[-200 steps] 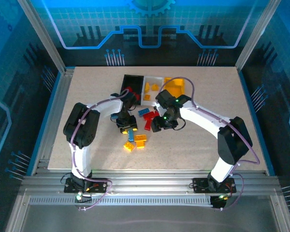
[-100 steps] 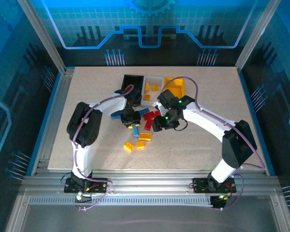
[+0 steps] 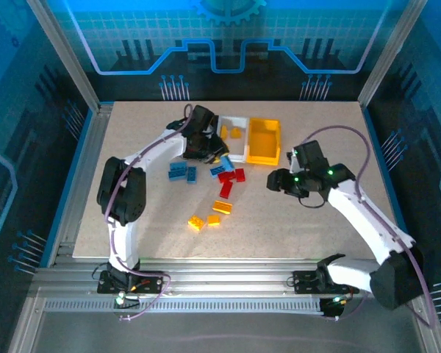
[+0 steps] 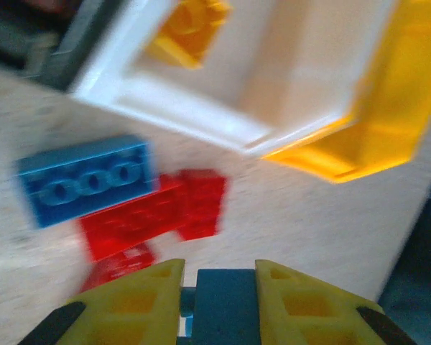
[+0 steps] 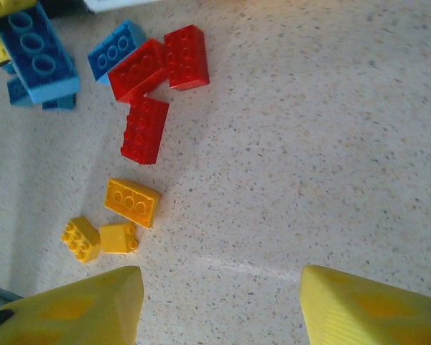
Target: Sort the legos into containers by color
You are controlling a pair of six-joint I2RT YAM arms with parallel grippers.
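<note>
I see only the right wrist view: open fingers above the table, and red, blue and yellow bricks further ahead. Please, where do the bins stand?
Observer: In the top view, the white bin and the yellow-orange bin stand side by side at the far part of the table.
Operator: Is something inside the white one?
Observer: Yes, yellow bricks lie in it.
Operator: And the left arm, what does it hold?
Observer: The left gripper is shut on a blue brick, near the white bin.
</note>
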